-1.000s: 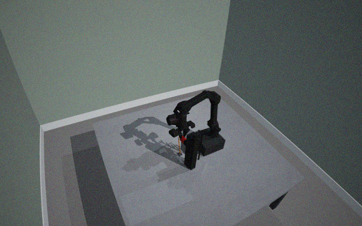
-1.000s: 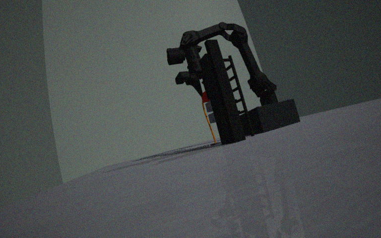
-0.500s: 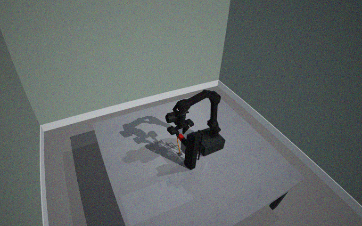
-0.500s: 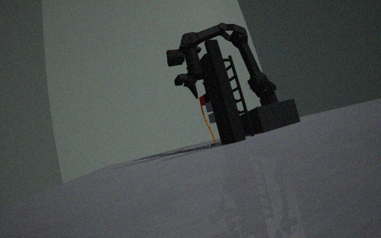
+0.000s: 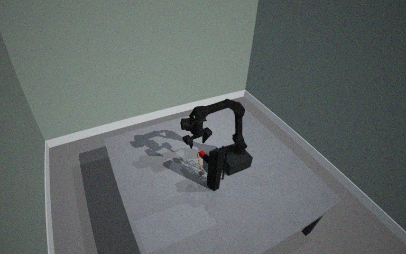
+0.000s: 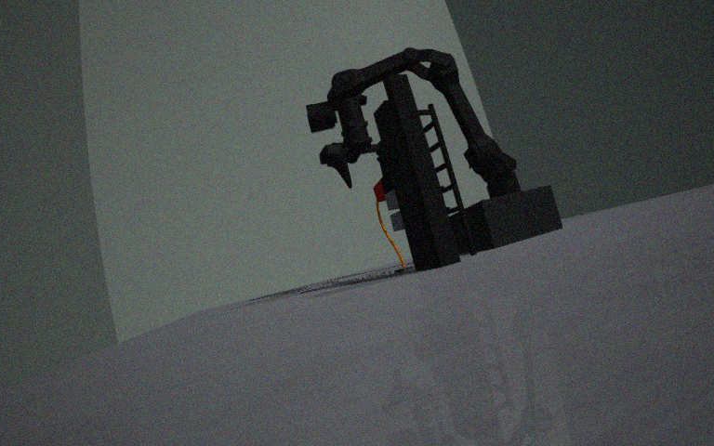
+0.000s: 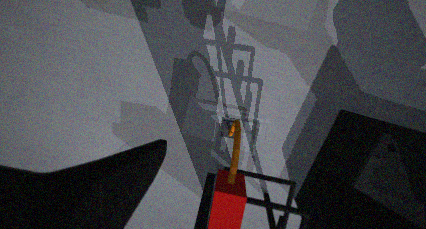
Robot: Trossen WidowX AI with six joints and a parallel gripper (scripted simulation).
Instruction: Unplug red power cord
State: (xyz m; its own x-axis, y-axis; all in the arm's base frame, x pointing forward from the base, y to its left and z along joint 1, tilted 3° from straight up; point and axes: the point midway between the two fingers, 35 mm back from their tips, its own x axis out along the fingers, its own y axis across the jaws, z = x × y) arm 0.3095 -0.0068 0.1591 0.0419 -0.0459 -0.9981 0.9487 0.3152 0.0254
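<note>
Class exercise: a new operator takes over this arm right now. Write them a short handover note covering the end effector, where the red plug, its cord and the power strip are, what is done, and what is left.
End effector: open, holding nothing, above the red plug and apart from it.
Red plug: beside the face of the upright black power strip. Whether its prongs are fully out cannot be told from these views.
Orange cord: hangs from the plug to the table.
Done: plug released, fingers wide.
Left: confirm the plug is out; keep the arm off plug, cord and strip.
</note>
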